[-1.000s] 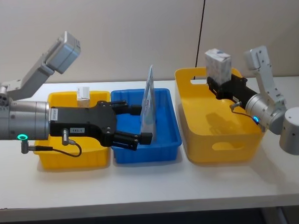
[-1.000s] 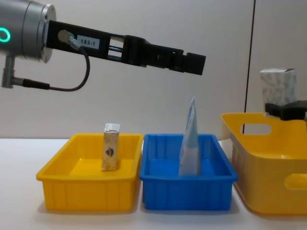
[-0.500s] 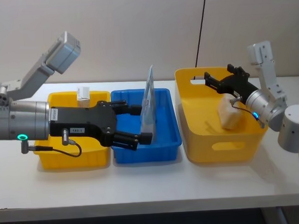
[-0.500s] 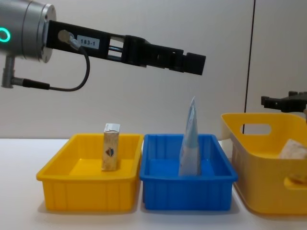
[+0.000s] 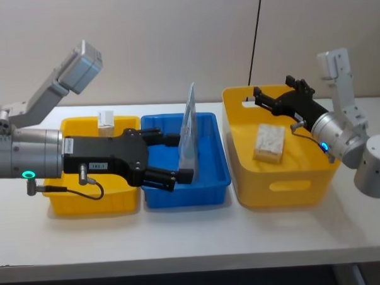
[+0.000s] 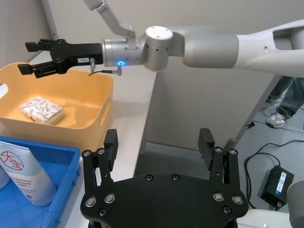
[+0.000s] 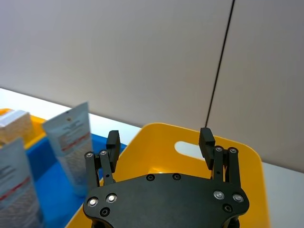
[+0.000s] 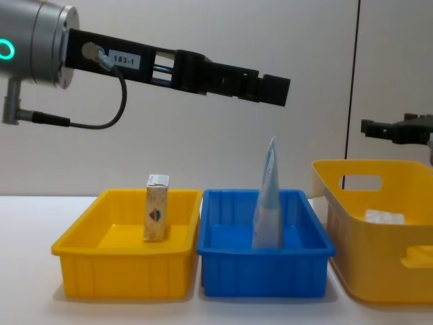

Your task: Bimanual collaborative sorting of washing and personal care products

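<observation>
Sorting looks nearly done: the leaf-print carton (image 5: 269, 141) lies flat in the big yellow bin (image 5: 293, 188); the cream carton (image 5: 105, 121) stands in the small yellow bin (image 5: 92, 203); the blue pouch (image 5: 188, 133) stands in the blue bin (image 5: 186, 196); the right gripper (image 5: 262, 99) hovers above the big bin, fingers spread, empty; the left gripper (image 5: 178, 157) reaches level above the blue bin, fingers spread.

Blue bin (image 5: 212, 179) and yellow bin (image 5: 117, 202) are showing smooth, faintly glossy plastic. White carton (image 5: 269, 141) is reading as matt paper. Left gripper (image 5: 178, 157) is looking matt black; desk (image 5: 181, 237), matt white.
</observation>
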You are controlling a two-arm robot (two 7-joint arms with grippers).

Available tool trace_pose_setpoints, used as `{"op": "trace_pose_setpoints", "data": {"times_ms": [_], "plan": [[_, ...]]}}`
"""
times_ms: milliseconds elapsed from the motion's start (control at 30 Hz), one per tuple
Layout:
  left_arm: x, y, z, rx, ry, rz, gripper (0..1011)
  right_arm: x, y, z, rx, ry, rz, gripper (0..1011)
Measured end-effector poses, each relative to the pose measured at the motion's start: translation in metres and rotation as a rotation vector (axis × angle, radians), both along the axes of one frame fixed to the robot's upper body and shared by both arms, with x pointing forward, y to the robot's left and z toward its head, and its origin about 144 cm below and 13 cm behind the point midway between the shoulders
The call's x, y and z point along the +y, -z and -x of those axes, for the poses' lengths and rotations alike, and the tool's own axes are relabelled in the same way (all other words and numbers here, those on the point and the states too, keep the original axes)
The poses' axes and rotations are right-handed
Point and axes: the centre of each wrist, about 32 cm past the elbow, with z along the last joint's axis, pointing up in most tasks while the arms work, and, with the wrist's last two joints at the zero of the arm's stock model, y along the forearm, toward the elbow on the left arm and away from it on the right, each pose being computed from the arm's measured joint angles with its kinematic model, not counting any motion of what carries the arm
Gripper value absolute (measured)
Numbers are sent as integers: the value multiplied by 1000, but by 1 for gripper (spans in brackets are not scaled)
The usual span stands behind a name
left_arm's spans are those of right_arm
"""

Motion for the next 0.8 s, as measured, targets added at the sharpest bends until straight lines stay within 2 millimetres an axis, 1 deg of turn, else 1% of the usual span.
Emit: {"op": "trace_pose_setpoints", "data": {"times_ms": [267,367,433,467,500,533,667,800], "plan": [[0,0,0,0,0,0,1001,10,-6,28,-23,-49,-23,1003],[0,0,0,0,0,0,1002,16,-9,46,-30,-74,-35,1003],[0,0,0,0,0,0,1002,18,-10,54,-31,-82,-38,1004],[0,0,0,0,0,0,1002,20,-10,61,-31,-90,-41,1004],[0,0,0,0,0,0,1001,20,-10,61,-31,-90,-41,1003],[0,0,0,0,0,0,1002,23,-11,71,-31,-99,-44,1003],[0,0,0,0,0,0,1001,32,-11,94,-24,-120,-45,1004],[0,0,0,0,0,0,1002,38,-10,108,-16,-127,-44,1004]]}}
